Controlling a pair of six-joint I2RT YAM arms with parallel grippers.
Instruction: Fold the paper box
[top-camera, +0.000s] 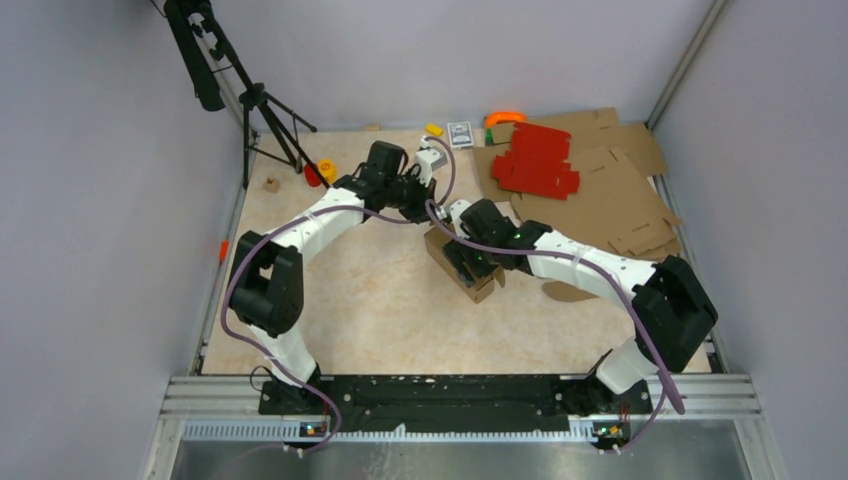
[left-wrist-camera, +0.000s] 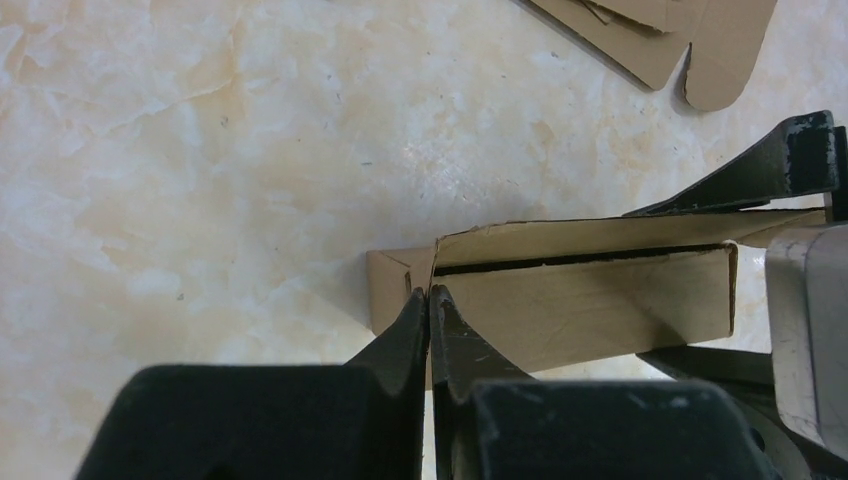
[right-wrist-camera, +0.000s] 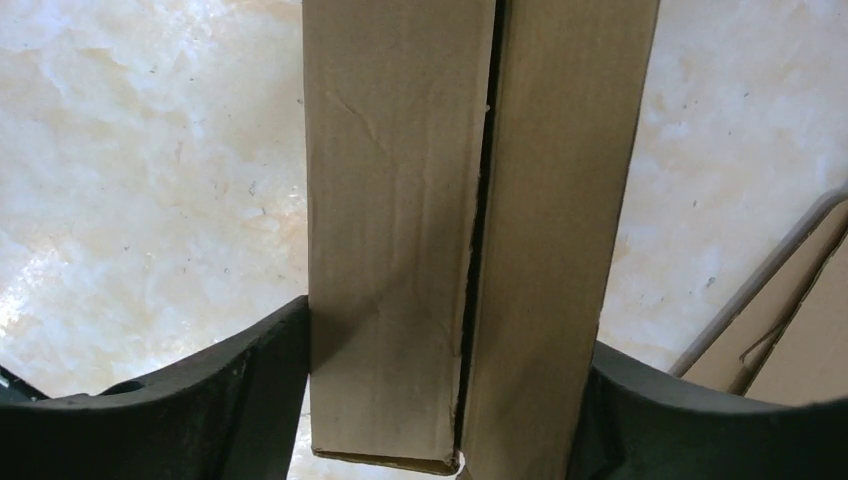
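Brown paper box (right-wrist-camera: 400, 250) in right claw (right-wrist-camera: 450, 350)

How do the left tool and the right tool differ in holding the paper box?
The left tool has fingers nearly together, apparently pinching an end flap of the paper box; the right tool has fingers spread wide, against its two long sides. Both touch the box.
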